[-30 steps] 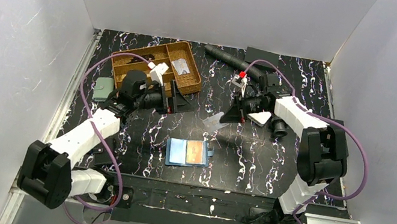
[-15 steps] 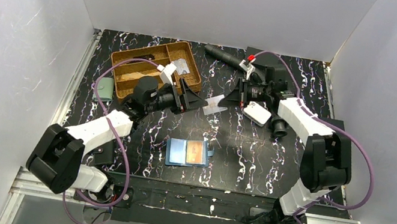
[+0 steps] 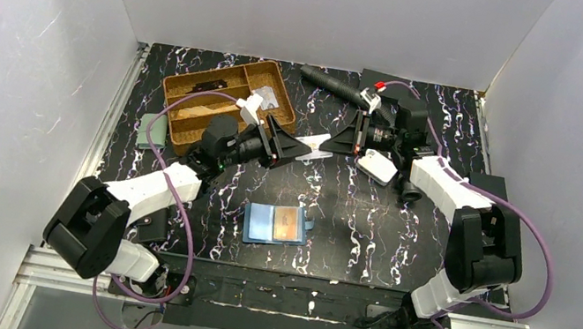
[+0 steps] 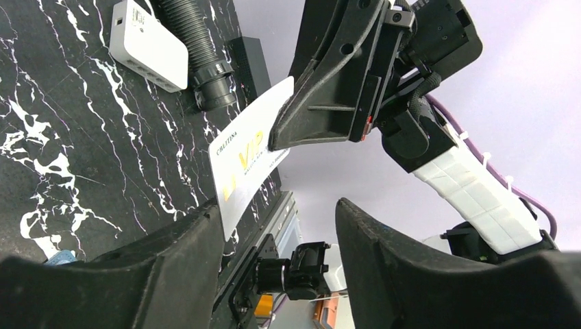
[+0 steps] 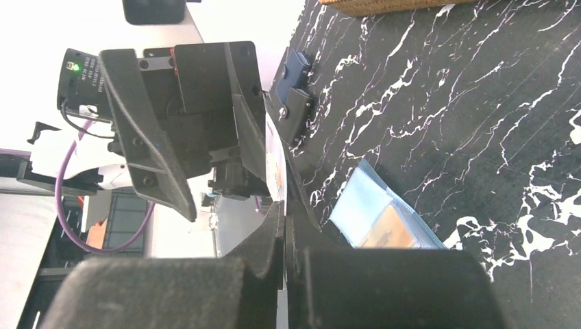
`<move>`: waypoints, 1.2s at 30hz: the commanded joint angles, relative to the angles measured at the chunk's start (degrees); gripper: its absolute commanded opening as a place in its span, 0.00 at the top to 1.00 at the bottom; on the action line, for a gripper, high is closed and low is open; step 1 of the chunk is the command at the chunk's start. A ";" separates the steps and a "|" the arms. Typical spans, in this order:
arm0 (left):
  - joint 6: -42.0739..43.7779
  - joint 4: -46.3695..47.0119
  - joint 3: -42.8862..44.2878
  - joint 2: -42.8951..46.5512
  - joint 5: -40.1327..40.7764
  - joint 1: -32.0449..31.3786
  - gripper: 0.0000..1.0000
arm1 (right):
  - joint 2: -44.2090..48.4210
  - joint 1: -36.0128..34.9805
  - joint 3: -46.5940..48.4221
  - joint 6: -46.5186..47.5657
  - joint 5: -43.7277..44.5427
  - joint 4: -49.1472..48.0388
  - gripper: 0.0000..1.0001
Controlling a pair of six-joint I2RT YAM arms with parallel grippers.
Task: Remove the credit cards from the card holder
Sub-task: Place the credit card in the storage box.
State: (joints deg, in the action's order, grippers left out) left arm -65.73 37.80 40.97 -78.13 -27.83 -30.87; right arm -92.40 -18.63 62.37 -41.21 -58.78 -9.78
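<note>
Mid-air handover over the black marbled bench [image 3: 366, 231]. The right gripper [image 3: 334, 143] is clamped on one end of the thin pale whitish card [image 3: 315, 145], held well above the surface. The left gripper [image 3: 285, 147] has its jaws apart, straddling the free end. In the left wrist view the pale whitish card [image 4: 246, 161] sits closer to one finger [image 4: 185, 253] than the other, corner right at it; I cannot tell if it touches. The small teal-blue bifold card holder [image 3: 275, 224] lies open on the bench near the arm bases, orange printed card [image 3: 289, 223] in its right half, so the job looks about half done. To do this step well: centre the left jaws on the card first, so closing doesn't shove it sideways and bend it. Take a deep bite, pads flat on the faces, clear of the right fingertips. The right should let go only once the left is firmly shut, then back straight off along the card's plane. Main risk: release too early and the card drops or twists.
</note>
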 commanded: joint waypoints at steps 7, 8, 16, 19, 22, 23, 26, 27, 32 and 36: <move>-0.51 5.32 0.05 -0.46 -0.31 -1.03 0.89 | 3.67 -0.88 -3.10 -6.49 -0.59 -9.09 0.96; 0.04 5.42 0.01 -0.35 -0.55 -1.03 0.98 | 3.98 -0.88 -3.39 -6.31 -0.43 -9.11 0.94; 4.88 5.44 -3.02 2.63 -6.75 2.16 1.00 | 6.36 -0.88 -2.23 1.76 -2.45 -5.97 0.61; 5.60 4.93 -3.13 2.84 -14.19 5.37 1.00 | 6.74 -0.88 0.40 10.39 -3.88 0.96 0.47; 8.32 1.19 -2.30 3.69 -20.64 7.39 1.00 | 6.51 -0.94 2.17 16.31 -6.01 5.06 0.38; 9.60 -0.53 -1.77 3.95 -22.46 7.89 1.00 | 6.39 -1.01 2.55 17.32 -6.75 5.77 0.36; 11.65 -3.35 -0.05 3.83 -28.12 8.75 1.00 | 5.68 -1.94 3.89 21.79 -7.79 8.91 0.31; 12.02 -3.95 0.58 3.57 -29.93 8.80 1.00 | 5.27 -2.51 4.92 24.25 -8.04 11.53 0.30; 13.16 -5.89 2.98 2.18 -36.44 8.81 1.00 | 3.44 -5.81 10.43 37.55 -6.67 24.81 0.28; 15.27 -8.97 4.02 2.14 -38.17 8.77 1.00 | 1.48 -7.03 15.02 44.84 -5.16 34.42 0.30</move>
State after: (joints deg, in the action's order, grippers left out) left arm -53.91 32.38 42.50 -76.51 -60.07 -22.31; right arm -89.25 -24.73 72.12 -7.79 -64.47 12.95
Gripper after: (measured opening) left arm 0.010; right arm 0.715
